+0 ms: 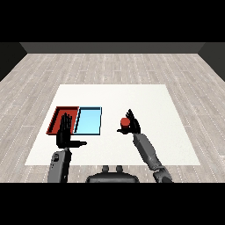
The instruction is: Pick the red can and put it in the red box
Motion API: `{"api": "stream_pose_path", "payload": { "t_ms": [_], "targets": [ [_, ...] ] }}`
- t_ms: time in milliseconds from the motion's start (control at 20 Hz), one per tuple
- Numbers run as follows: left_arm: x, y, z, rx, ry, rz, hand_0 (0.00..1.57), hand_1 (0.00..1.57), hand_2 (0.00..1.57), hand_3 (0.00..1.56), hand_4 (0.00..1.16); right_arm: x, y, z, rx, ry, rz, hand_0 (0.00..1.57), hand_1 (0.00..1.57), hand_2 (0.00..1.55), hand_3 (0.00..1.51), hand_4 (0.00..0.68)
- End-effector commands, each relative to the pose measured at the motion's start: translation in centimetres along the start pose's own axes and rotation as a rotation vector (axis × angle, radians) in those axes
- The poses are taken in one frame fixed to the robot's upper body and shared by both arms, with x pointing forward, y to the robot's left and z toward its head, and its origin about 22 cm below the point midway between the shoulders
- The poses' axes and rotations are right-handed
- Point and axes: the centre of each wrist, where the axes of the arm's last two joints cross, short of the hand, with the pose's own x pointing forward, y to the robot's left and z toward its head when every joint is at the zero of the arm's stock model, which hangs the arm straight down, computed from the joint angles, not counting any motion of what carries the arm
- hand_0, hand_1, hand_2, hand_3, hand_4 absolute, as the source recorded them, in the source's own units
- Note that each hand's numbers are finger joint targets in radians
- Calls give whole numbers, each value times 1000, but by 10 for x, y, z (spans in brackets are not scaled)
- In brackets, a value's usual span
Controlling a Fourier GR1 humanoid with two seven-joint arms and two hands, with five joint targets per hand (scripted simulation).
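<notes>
The white table carries two trays lying side by side, and the light blue tray serves well as the landmark for the rest. Touching its left edge lies the red tray, its far rim in line with the blue tray's far rim. To the right of the light blue tray, well apart from it and about level with its near half, the red can stands upright, with the right hand open beside it: the fingers rise behind and beside the can on its right, and the thumb reaches across in front of it to the left, but the hand has not yet closed on the can. Whether the can rests on the table or is lifted just off it cannot be told. The right forearm runs from this hand down toward the lower right. The left hand is held over the near part of the red tray, just left of the light blue tray's near corner, its fingers straight and pointing away, its thumb stretched out to the right, holding nothing.
</notes>
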Motion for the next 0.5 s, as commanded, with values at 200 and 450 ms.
{"api": "stream_pose_path", "payload": {
  "t_ms": [200, 450],
  "targets": [
    [-10, -2, -23, 5, -10, 0, 0, 0, 0, 0, 0, 6, 8, -15, -83, 25, 86, 1396, 1396, 1412, 1369, 293],
    [-10, 0, -4, 2, 10, -5, 0, 0, 0, 0, 0, -21, 3, -2, -116, 55, 176, 1525, 1525, 1476, 1430, 573]
  ]
}}
